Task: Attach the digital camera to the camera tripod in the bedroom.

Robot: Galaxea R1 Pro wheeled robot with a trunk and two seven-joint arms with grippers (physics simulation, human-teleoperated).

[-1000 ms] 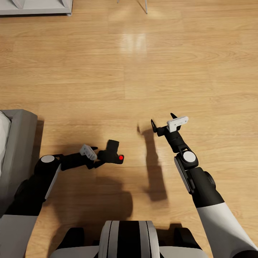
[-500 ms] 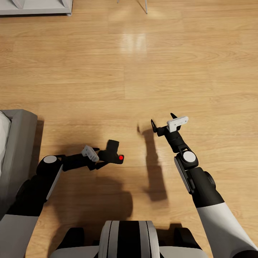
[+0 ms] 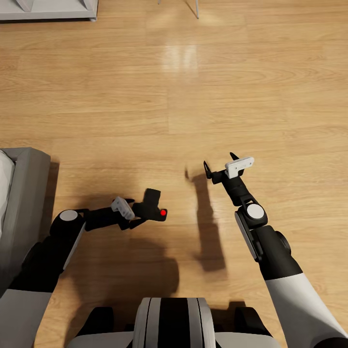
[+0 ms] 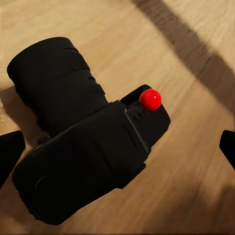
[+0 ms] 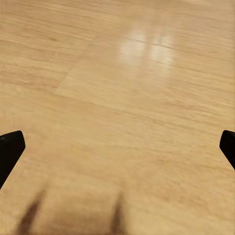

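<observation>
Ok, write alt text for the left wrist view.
A black camera with a red button lies on a wood floor, lens toward the far side. The left end effector has one black fingertip at each side edge, neither touching the camera.

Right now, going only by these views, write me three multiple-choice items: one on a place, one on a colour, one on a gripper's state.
1. Where is the digital camera?
A. between the left gripper's fingers
B. on a tripod head
C. in a drawer

2. What colour is the camera's round button?
A. green
B. red
C. white

3. How is the right gripper?
A. shut on a lens
B. open, nothing between its fingers
C. shut, empty

Answers: A, the left wrist view shows a fingertip on each side of the camera; B, the button is bright red; B, the right wrist view shows wide-apart fingertips over bare wood floor.
</observation>
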